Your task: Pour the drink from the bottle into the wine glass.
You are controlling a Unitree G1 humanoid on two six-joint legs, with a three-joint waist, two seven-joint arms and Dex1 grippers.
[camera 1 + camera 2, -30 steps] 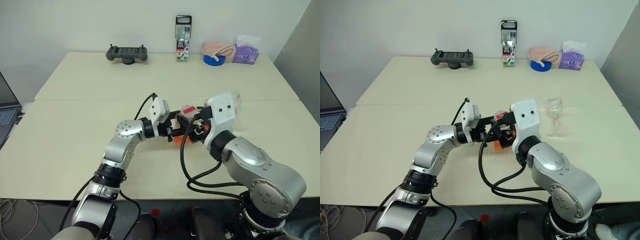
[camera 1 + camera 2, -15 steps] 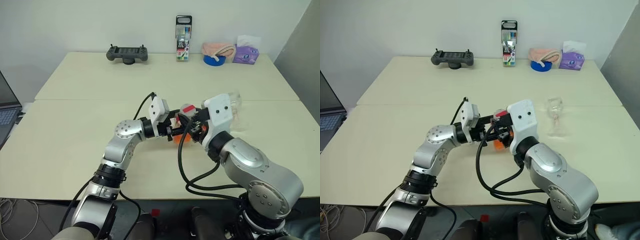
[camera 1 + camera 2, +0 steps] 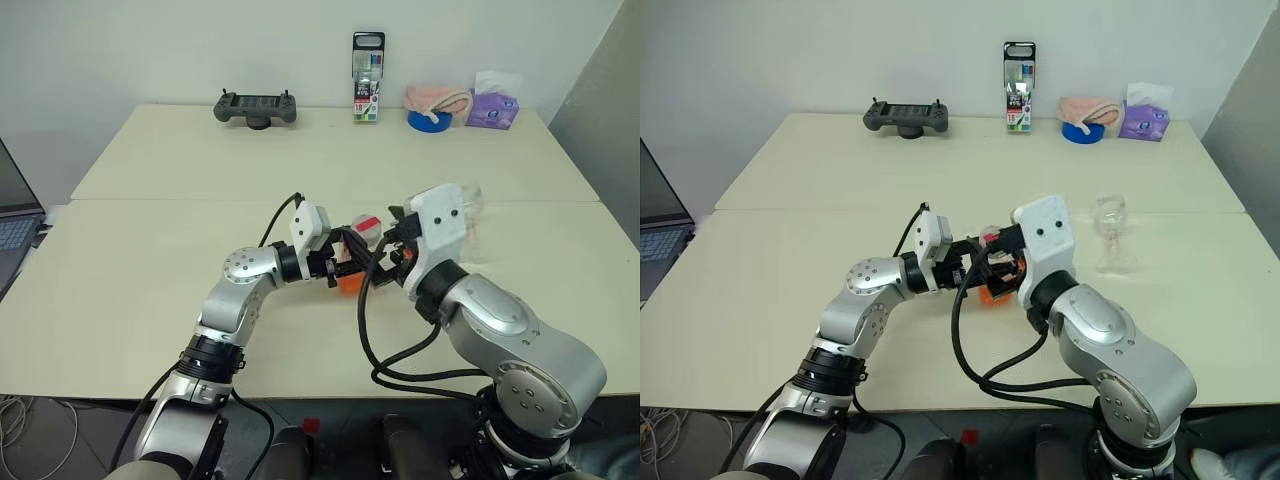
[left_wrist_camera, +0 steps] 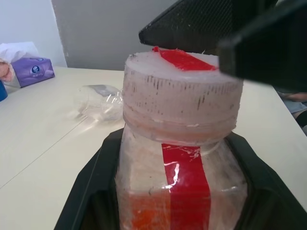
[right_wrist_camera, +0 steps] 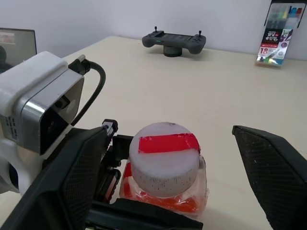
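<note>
My left hand (image 3: 340, 268) pinches the bottle (image 5: 165, 175) upright over the middle of the desk (image 3: 150, 250). My right hand (image 5: 172, 191) hangs spread on either side of its cap (image 5: 164, 155), the wine glass (image 3: 1110, 225) lying on its side nearby.

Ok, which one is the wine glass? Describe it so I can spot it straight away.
Start at the table's seam across the middle. Follow it toward the robot's right, past the right gripper and the bottle. The wine glass lies there alone on its side: clear, stemmed, round-bowled, nearer than the purple tissue pack.
</note>
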